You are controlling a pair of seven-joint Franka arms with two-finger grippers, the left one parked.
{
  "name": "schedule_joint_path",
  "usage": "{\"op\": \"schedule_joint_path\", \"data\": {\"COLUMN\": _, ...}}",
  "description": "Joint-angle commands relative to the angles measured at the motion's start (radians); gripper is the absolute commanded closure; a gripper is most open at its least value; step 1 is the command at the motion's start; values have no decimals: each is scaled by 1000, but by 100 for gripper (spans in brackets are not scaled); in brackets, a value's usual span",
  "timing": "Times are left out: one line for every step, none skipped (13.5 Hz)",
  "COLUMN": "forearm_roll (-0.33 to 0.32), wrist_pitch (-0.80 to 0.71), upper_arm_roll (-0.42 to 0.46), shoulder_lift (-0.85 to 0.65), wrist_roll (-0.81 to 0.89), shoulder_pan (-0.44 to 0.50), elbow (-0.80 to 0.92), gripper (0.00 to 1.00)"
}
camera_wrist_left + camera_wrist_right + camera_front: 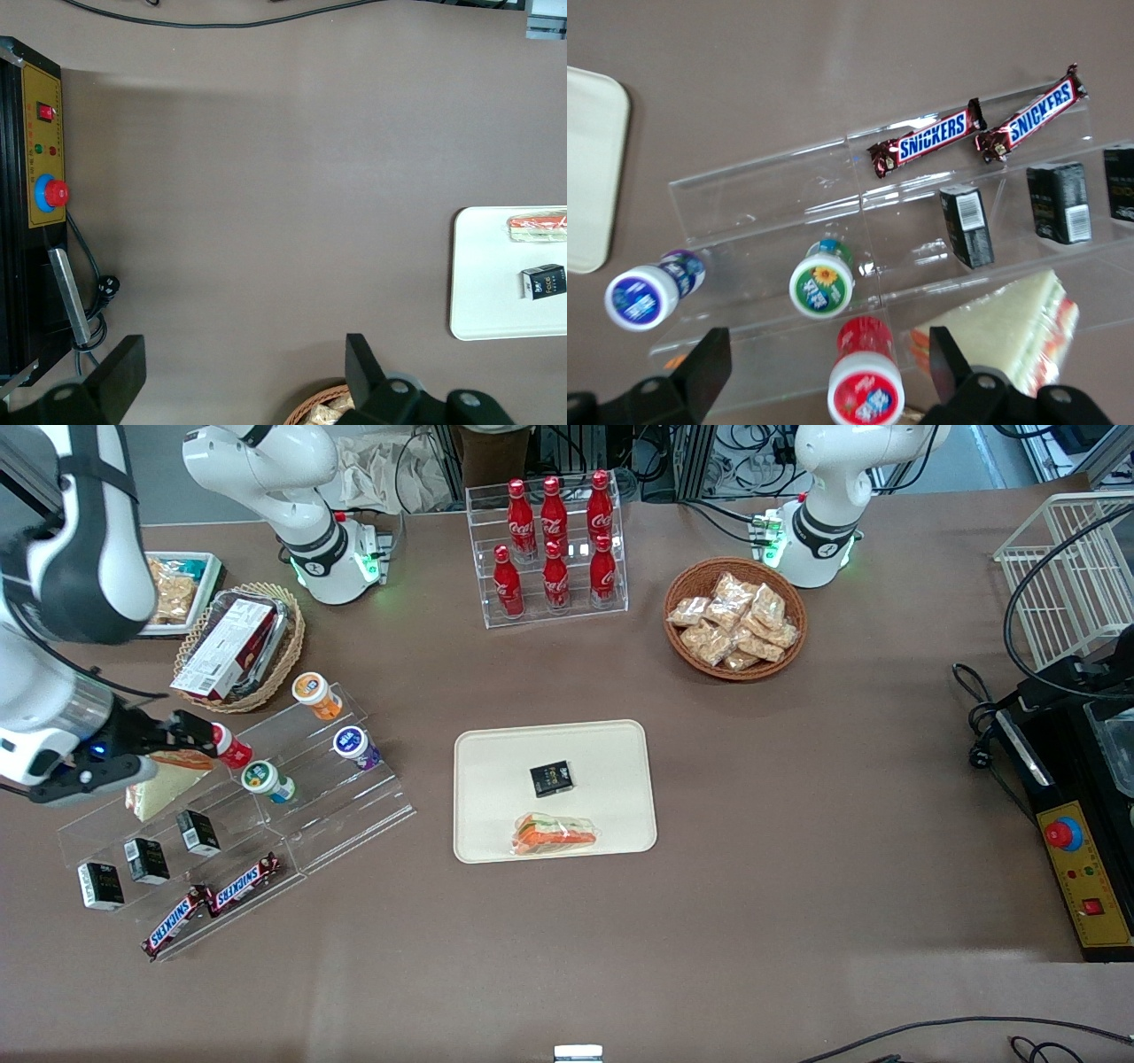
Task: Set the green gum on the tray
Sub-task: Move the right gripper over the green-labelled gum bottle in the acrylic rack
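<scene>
Brown tabletop, carrying the following. Clear stepped rack [292, 797], sitting toward my working end of the table, is holding, on its middle step, the green gum [267, 780], standing upright beside the purple bottle [356, 747]; one step higher, the red bottle [232, 746] and the orange bottle [316, 695]. Black boxes [148, 860] are lining the middle step, and two Snickers bars [213, 904] are lying on the lowest, nearest the front camera. A wrapped sandwich [164, 782] is resting beside the red bottle. My pincer [828, 372] is hovering above the red bottle's lid, fingers [709, 367] spread wide and holding nothing, the green gum's lid [821, 285] sitting just clear of them. Tray [496, 815], well apart from the rack at mid-table, is bearing one black box [551, 779] and one wrapped sandwich [555, 835].
</scene>
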Motion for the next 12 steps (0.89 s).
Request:
{"op": "schedule_joint_path", "data": {"forearm_roll": 2, "wrist_pitch": 169, "upper_arm_roll": -4, "shoulder_lift": 18, "wrist_roll": -17, "shoulder_pan": 5, "elbow": -119, "gripper": 1}}
{"op": "schedule_joint_path", "data": {"forearm_roll": 3, "wrist_pitch": 210, "upper_arm_roll": -4, "shoulder_lift": 43, "wrist_roll": -20, "shoulder_pan": 3, "elbow": -137, "gripper": 1}}
{"op": "schedule_joint_path", "data": {"forearm_roll": 3, "wrist_pitch": 239, "upper_arm_roll": -4, "shoulder_lift": 64, "wrist_roll": -32, "shoulder_pan": 3, "elbow": -150, "gripper": 1}}
{"op": "schedule_joint_path", "data": {"forearm_roll": 3, "wrist_pitch": 266, "upper_arm_roll": -2, "shoulder_lift": 75, "wrist_roll": -34, "shoulder_pan": 5, "elbow": -171, "gripper": 1}}
{"op": "schedule_joint_path", "data": {"forearm_roll": 3, "wrist_pitch": 302, "upper_arm_roll": -2, "shoulder_lift": 77, "wrist_roll": -32, "shoulder_pan": 6, "elbow": -200, "gripper": 1}}
{"op": "schedule_joint_path", "data": {"forearm_roll": 3, "wrist_pitch": 344, "upper_arm_roll": -2, "shoulder_lift": 78, "wrist_roll": -32, "shoulder_pan": 8, "elbow": -235, "gripper": 1}}
{"op": "schedule_joint_path", "data": {"forearm_roll": 5, "wrist_pitch": 384, "upper_arm_roll": -1, "shoulder_lift": 78, "wrist_roll": -32, "shoulder_pan": 9, "elbow": -266, "gripper": 1}}
{"op": "schedule_joint_path", "data": {"forearm_roll": 5, "wrist_pitch": 416, "upper_arm_roll": -1, "shoulder_lift": 83, "wrist_roll": -32, "shoulder_pan": 9, "elbow": -289, "gripper": 1}}
{"op": "schedule_joint_path", "data": {"forearm_roll": 5, "wrist_pitch": 440, "upper_arm_roll": -1, "shoulder_lift": 92, "wrist_roll": -32, "shoulder_pan": 9, "elbow": -304, "gripper": 0}}
{"op": "schedule_joint_path", "data": {"forearm_roll": 5, "wrist_pitch": 448, "upper_arm_roll": -1, "shoulder_lift": 100, "wrist_roll": -34, "shoulder_pan": 9, "elbow": -308, "gripper": 1}}
{"op": "schedule_joint_path", "data": {"forearm_roll": 5, "wrist_pitch": 448, "upper_arm_roll": -1, "shoulder_lift": 105, "wrist_roll": -34, "shoulder_pan": 9, "elbow": -308, "gripper": 1}}
{"op": "schedule_joint_path", "data": {"forearm_roll": 5, "wrist_pitch": 448, "upper_arm_roll": -1, "shoulder_lift": 105, "wrist_roll": -34, "shoulder_pan": 9, "elbow": -308, "gripper": 1}}
